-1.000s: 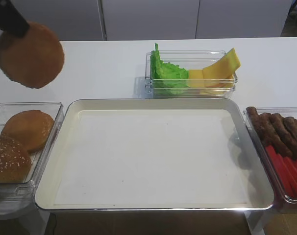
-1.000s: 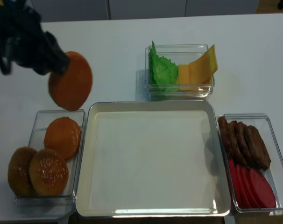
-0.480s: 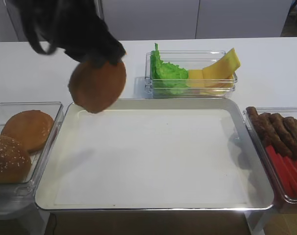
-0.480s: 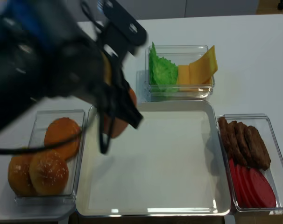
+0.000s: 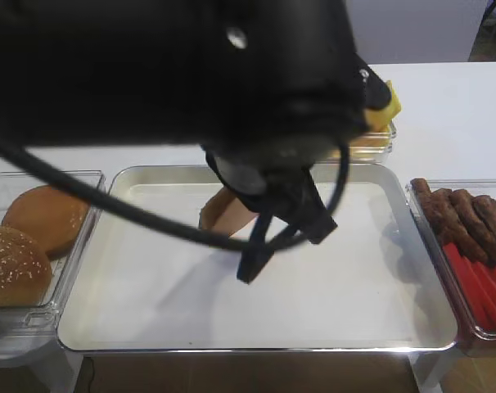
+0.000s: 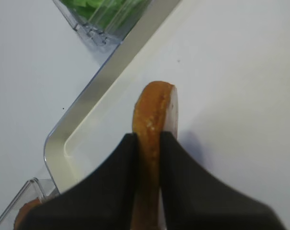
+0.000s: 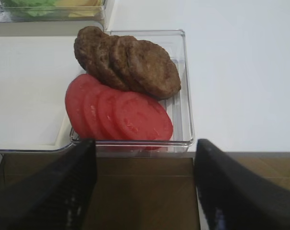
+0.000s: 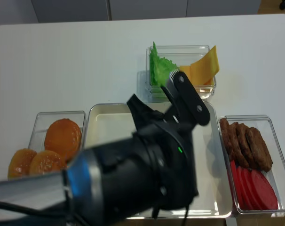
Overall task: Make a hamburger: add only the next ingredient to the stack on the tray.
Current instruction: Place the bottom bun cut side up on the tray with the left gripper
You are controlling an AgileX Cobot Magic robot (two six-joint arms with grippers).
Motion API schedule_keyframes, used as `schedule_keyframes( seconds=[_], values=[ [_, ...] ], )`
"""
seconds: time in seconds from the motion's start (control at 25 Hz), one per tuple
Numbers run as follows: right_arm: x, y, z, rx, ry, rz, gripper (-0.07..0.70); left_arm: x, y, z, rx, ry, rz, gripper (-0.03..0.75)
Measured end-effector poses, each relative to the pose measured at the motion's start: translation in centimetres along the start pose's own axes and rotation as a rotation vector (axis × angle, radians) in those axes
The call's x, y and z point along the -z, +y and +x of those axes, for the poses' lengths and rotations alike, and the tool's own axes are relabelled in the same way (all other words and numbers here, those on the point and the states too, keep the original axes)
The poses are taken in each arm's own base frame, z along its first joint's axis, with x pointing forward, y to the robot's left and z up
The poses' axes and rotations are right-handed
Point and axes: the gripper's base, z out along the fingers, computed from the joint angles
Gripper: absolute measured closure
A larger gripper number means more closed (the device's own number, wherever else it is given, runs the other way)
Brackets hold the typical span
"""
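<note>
Exterior high view. The black left gripper (image 5: 282, 229) hangs over the large shallow rectangular tray with a cream-white inside and shiny silver rim (image 5: 256, 338); its arm fills the upper frame. The round flat golden-brown bun bottom half (image 5: 225, 211) shows only as a brown wedge just left of the fingers, on edge above the tray floor. At left, a clear plastic container (image 5: 89, 184) holds a plain brown bun piece (image 5: 47, 218) and a sesame-seeded domed bun top (image 5: 13, 264). At right, another clear container (image 5: 477, 329) holds brown meat patties (image 5: 467, 216) and red tomato slices (image 5: 485, 286).

Right wrist view. The right gripper (image 7: 145, 191) stands with its two dark fingers (image 7: 54, 189) wide apart, holding nothing, near the container of patties (image 7: 128, 61) and tomato slices (image 7: 118, 113). The tray's white floor (image 7: 25, 91) lies to the left.

Left wrist view. The left gripper (image 6: 149, 146) is pinched tight on the bun bottom half (image 6: 151, 120), which stands upright on its edge between the fingertips, brown crust to the left, pale cut face to the right. It is over the tray (image 6: 106, 79) near one rounded corner; whether its lower edge touches the floor cannot be told. Green lettuce in a clear container (image 6: 104, 14) sits beyond the rim.

Realsense view. The arm hides most of the tray (image 8: 217, 207) and the bun half. Lettuce (image 8: 162, 70) and yellow cheese slices (image 8: 201, 68) sit behind.
</note>
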Motion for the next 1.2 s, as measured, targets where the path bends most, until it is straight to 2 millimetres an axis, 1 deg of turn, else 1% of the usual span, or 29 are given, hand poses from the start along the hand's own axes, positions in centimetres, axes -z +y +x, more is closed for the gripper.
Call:
schedule_keyframes(
  seconds=[0.12, 0.36, 0.52, 1.2],
  values=[
    [0.0, 0.0, 0.0, 0.0, 0.0, 0.0, 0.136, -0.1, -1.4, 0.1, -0.021, -0.014, -0.034, 0.617],
    [0.0, 0.0, 0.0, 0.0, 0.0, 0.0, 0.136, -1.4, -2.7, 0.4, -0.069, 0.022, -0.078, 0.617],
    [0.0, 0.0, 0.0, 0.0, 0.0, 0.0, 0.136, -1.7, -3.4, 0.6, -0.087, 0.031, -0.082, 0.617],
    [0.0, 0.0, 0.0, 0.0, 0.0, 0.0, 0.136, -1.8, -3.7, 0.5, -0.087, 0.02, -0.066, 0.619]
  ],
)
